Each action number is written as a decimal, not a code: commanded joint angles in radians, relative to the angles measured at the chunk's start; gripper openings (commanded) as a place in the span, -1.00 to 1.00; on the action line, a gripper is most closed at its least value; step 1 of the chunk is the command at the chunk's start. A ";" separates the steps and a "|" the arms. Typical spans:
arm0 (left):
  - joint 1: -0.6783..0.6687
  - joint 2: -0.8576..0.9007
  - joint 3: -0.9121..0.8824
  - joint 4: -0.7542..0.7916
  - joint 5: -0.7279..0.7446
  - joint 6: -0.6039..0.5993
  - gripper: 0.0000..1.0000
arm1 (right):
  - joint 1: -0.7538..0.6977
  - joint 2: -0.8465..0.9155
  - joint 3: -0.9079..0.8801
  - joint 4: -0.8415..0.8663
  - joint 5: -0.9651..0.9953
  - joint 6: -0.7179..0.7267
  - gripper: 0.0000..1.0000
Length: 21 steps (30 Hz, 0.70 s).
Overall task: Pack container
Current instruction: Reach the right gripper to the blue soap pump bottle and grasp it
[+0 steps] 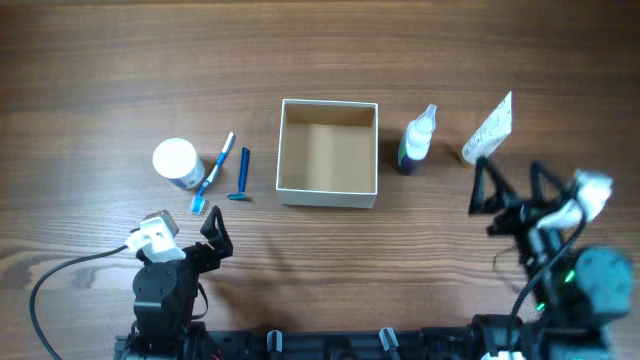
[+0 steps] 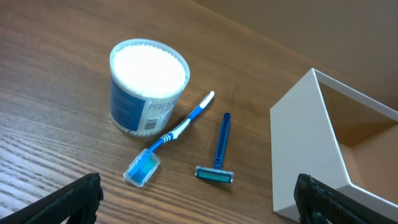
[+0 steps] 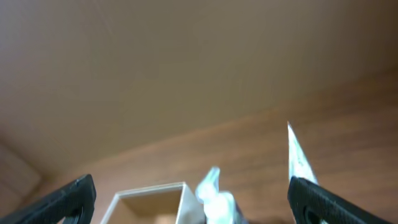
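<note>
Right claw (image 1: pixel 508 172): spread wide, empty, right of container (image 1: pixel 328 152)
White tube (image 1: pixel 488 130): just beyond that claw, seemingly upright, nearest item
Left claw (image 2: pixel 199 198): wide, empty

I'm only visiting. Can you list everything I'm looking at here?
container: one, white outside and tan inside, mid-table, empty.
jar: one, white lid and blue label, far left.
toothbrush: one, blue and white, beside the jar.
razor: one, blue, between toothbrush and container.
bottle: one, white with a dark end, right of the container.
tube: one, white, far right.
table: one, brown wood.
left gripper: one, black, open, near the toothbrush.
right gripper: one, black, open, near the tube.
</note>
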 commanded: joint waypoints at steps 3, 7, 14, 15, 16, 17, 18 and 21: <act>-0.003 -0.007 -0.006 0.004 0.004 0.005 0.99 | -0.002 0.494 0.499 -0.311 -0.024 -0.131 0.99; -0.003 -0.007 -0.006 0.004 0.004 0.005 1.00 | 0.010 0.783 0.808 -0.548 -0.087 -0.131 1.00; -0.003 -0.007 -0.006 0.004 0.004 0.005 1.00 | 0.034 1.048 0.978 -0.591 -0.367 -0.179 1.00; -0.003 -0.007 -0.006 0.004 0.004 0.005 0.99 | 0.048 1.075 0.978 -0.605 -0.311 -0.179 0.99; -0.003 -0.007 -0.006 0.004 0.004 0.005 1.00 | 0.058 1.088 0.978 -0.617 -0.272 -0.179 1.00; -0.003 -0.007 -0.006 0.004 0.004 0.005 1.00 | 0.075 1.104 0.978 -0.635 -0.220 -0.175 0.99; -0.003 -0.007 -0.006 0.004 0.004 0.005 0.99 | 0.097 1.120 0.978 -0.658 -0.163 -0.171 1.00; -0.003 -0.007 -0.006 0.004 0.004 0.005 1.00 | 0.174 1.169 0.977 -0.739 0.007 -0.131 1.00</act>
